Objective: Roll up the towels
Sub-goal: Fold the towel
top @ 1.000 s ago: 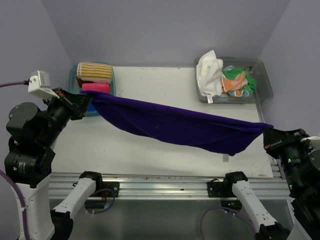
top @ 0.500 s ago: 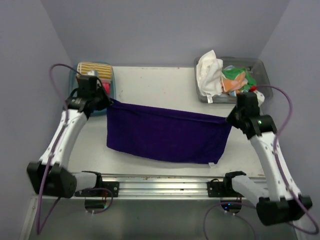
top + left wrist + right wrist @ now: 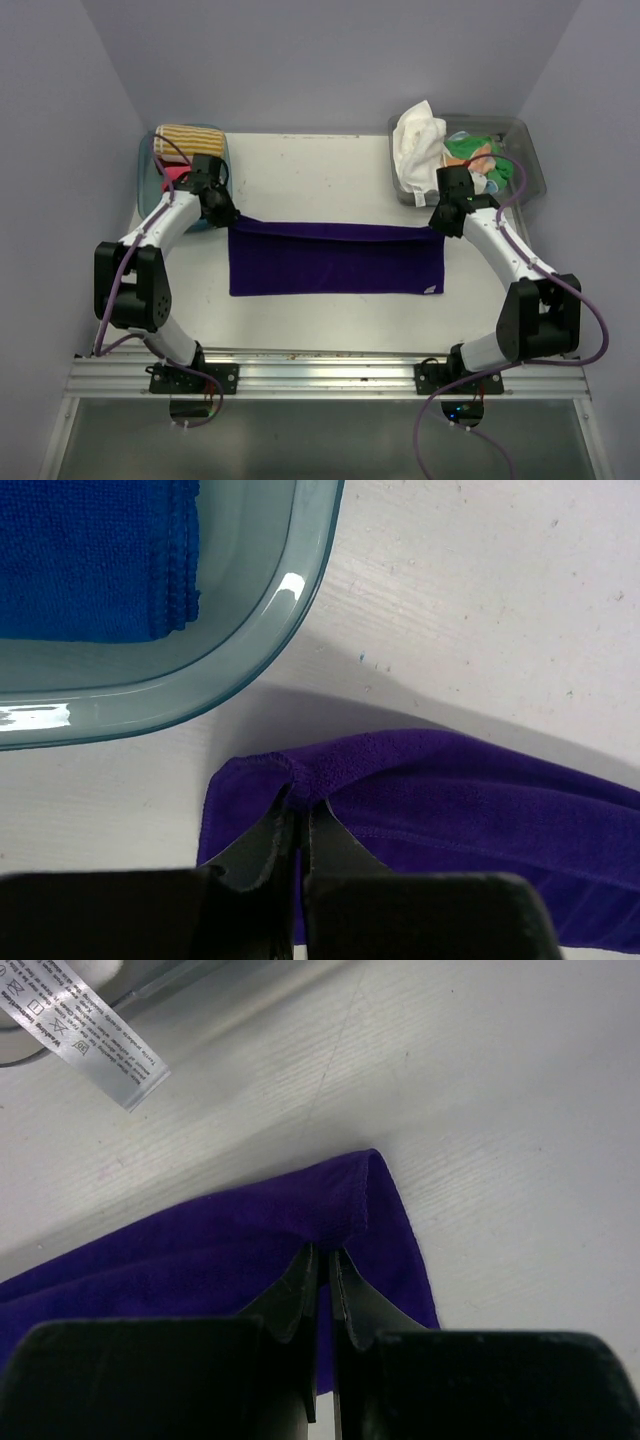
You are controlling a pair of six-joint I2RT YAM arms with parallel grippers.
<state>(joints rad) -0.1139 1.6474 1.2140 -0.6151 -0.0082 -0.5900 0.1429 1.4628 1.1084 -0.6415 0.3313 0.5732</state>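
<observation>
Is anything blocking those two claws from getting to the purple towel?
Nothing visible. The left gripper and right gripper are each shut on a far corner of the purple towel.

- Overhead view: bright, even light, with only faint, soft shadows on the white bench.
- Left wrist view: a small white glare spot sits on the tub rim, and a soft grey shadow lies on the bench just beyond the purple towel.
- The left end effector and right end effector show dark and nearly featureless.
- Right wrist view: the care label print is sharp.
</observation>
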